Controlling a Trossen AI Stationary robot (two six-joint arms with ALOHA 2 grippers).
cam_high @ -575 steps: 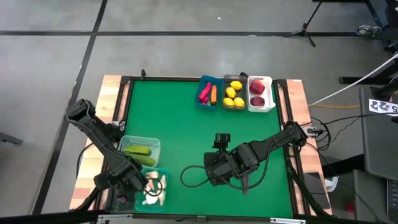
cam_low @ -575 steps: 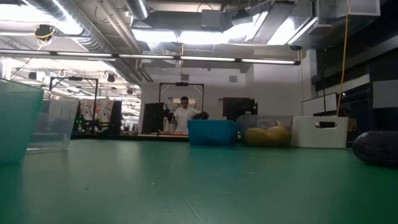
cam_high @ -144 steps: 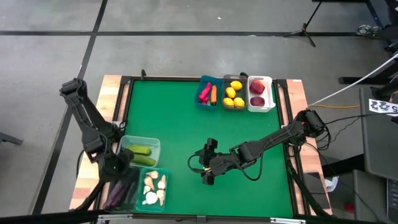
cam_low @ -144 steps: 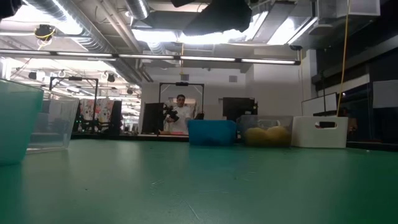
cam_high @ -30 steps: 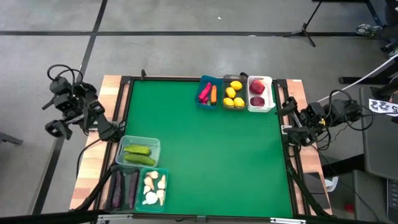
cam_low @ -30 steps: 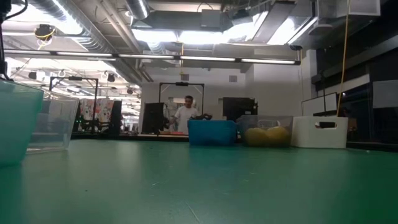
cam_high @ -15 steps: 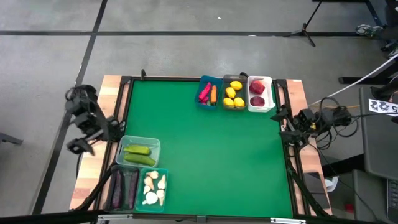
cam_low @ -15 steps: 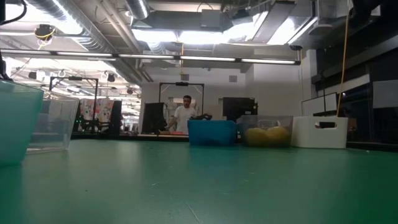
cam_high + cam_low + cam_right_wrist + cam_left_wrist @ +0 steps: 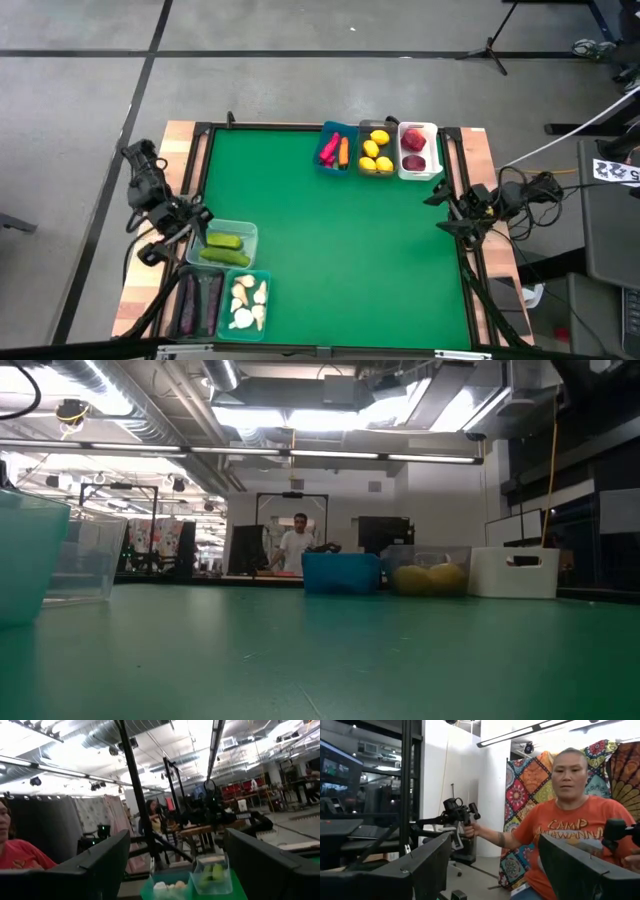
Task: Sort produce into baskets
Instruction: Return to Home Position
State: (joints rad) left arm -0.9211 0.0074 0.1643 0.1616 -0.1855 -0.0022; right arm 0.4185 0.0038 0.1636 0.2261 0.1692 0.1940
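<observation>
All produce lies in baskets. At the far edge, the blue basket (image 9: 335,150) holds a pink pepper and a carrot, the grey-clear one (image 9: 376,150) lemons, the white one (image 9: 418,151) apples. At the near left, the pale clear basket (image 9: 226,243) holds cucumbers, the dark clear one (image 9: 198,303) eggplants, the teal one (image 9: 248,302) garlic. My left gripper (image 9: 178,236) stands open and holds nothing at the table's left edge, beside the cucumber basket. My right gripper (image 9: 438,211) is open and holds nothing at the right edge.
The green mat (image 9: 340,250) is bare between the two basket groups. Wooden borders and a black frame run along both sides. A person in an orange shirt (image 9: 570,820) sits beyond the table, holding a hand-held controller. Another person (image 9: 299,546) stands far behind.
Both arms have risen at the table's sides. My left gripper has come up and back from the near baskets to the table's left edge. My right gripper has come up and off the mat to the right edge. The left has opened; the right stays open. An eggplant has moved off the mat into the dark clear basket; no other produce or basket has moved.
</observation>
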